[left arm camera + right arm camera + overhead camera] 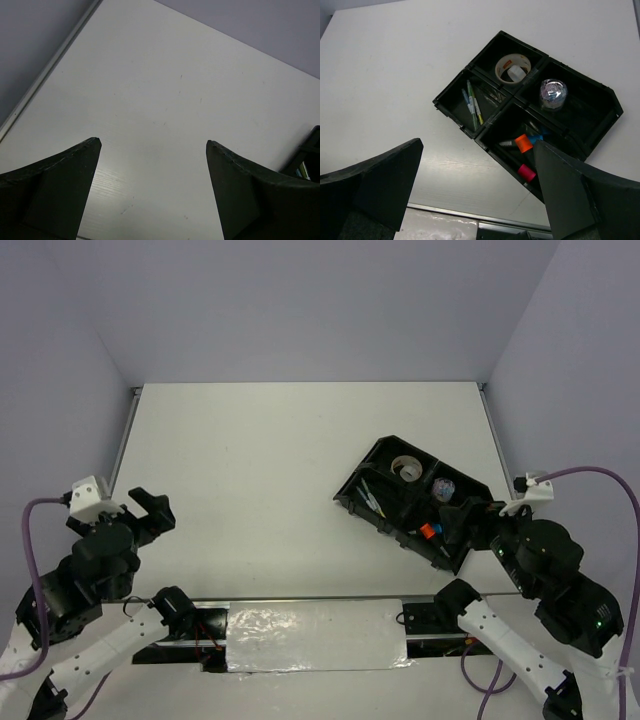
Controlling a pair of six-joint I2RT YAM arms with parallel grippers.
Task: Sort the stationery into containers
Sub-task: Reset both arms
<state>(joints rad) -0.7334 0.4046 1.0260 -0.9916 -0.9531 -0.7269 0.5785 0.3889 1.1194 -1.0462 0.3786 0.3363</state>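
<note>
The black organizer tray lies slanted at the right of the white table. In the right wrist view its four compartments hold a clear tape roll, a second shiny clear roll, thin pens, and highlighters with orange, pink and blue caps. My right gripper is open and empty, high above the tray's right side. My left gripper is open and empty over bare table at the far left. No loose stationery shows on the table.
A metal rail and a silvery foil strip run along the table's near edge between the arm bases. Grey walls enclose the table on three sides. The table's left edge rail and a corner of the tray show in the left wrist view.
</note>
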